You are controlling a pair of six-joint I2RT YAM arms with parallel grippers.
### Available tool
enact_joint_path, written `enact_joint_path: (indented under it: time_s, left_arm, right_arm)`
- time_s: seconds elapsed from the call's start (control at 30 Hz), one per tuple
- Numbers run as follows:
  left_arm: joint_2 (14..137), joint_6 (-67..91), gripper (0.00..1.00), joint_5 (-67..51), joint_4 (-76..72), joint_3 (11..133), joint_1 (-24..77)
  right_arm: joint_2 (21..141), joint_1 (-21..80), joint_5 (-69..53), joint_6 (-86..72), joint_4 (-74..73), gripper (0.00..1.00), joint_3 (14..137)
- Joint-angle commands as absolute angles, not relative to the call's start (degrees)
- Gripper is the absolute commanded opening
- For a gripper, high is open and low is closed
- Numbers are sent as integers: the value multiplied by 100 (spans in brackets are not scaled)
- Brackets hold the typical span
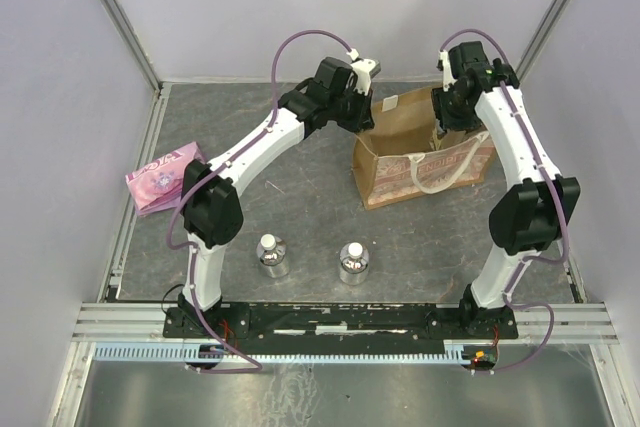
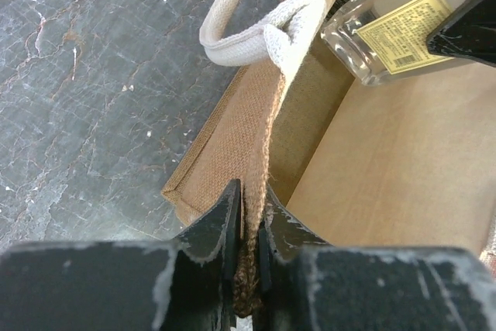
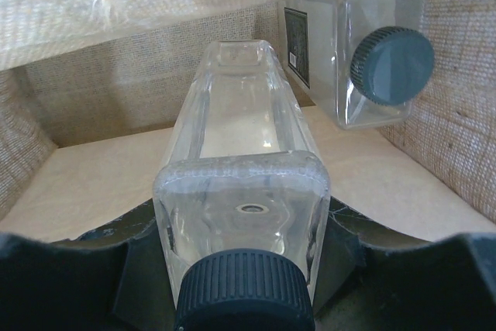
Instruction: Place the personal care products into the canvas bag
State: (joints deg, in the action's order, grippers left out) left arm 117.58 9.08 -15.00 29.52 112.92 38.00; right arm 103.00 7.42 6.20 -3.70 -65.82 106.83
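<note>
The canvas bag (image 1: 405, 162) stands upright at the back right, also seen in the left wrist view (image 2: 232, 145). My left gripper (image 1: 368, 107) is shut on its left rim (image 2: 252, 226), holding it open. My right gripper (image 1: 448, 119) is lowered into the bag and is shut on a tall clear rectangular bottle (image 3: 240, 153) with a dark cap, held just above the bag's floor (image 3: 93, 184). A second clear bottle (image 3: 364, 60) is inside, at the far right corner. A clear bottle with a yellow label (image 2: 395, 29) shows inside the bag. Two short silvery bottles (image 1: 272, 255) (image 1: 353, 261) stand on the table in front.
A flat pink packet (image 1: 163, 177) lies at the table's left edge. The bag's white loop handles hang over its front (image 1: 445, 172) and near my left gripper (image 2: 263, 32). Pale walls enclose the table on three sides.
</note>
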Motion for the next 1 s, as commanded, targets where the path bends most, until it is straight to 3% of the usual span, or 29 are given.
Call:
enact_joint_path:
  time_s: [0.0,0.97]
  left_arm:
    - [11760,722,14,-1513,2983,11569,3832]
    - [11892,602,18,-1492,3227,11905,3823]
  right_arm:
    - [10330,714,593,-34,-6087,0,10905]
    - [10785,193,349,193,-5122,3,9663]
